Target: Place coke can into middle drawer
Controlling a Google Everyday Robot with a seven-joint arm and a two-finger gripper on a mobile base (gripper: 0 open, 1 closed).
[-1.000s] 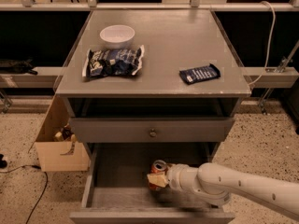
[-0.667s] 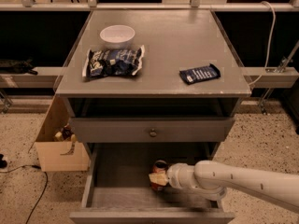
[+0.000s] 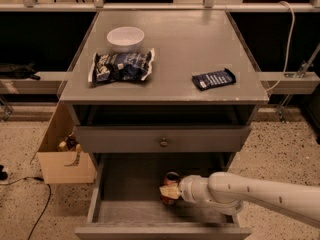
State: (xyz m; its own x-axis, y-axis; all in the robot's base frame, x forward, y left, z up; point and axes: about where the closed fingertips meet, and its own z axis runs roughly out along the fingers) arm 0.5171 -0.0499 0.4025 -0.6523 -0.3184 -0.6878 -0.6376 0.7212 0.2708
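Note:
The coke can (image 3: 171, 180), red with a silver top, stands upright inside the open drawer (image 3: 125, 186), right of the centre of its grey floor. My gripper (image 3: 169, 192) reaches in from the right on a white arm and is opening around the coke can low on its side. The arm hides the drawer's right part and the can's lower right side.
Above the open drawer is a closed grey drawer front with a round knob (image 3: 163, 142). On the cabinet top lie a white bowl (image 3: 125, 38), a blue-and-white snack bag (image 3: 121, 65) and a flat dark blue packet (image 3: 214, 79). A cardboard box (image 3: 65, 164) stands on the floor at the left.
My gripper and the can have shifted slightly to the right and settled a little lower in the drawer. Nothing on the cabinet top has moved.

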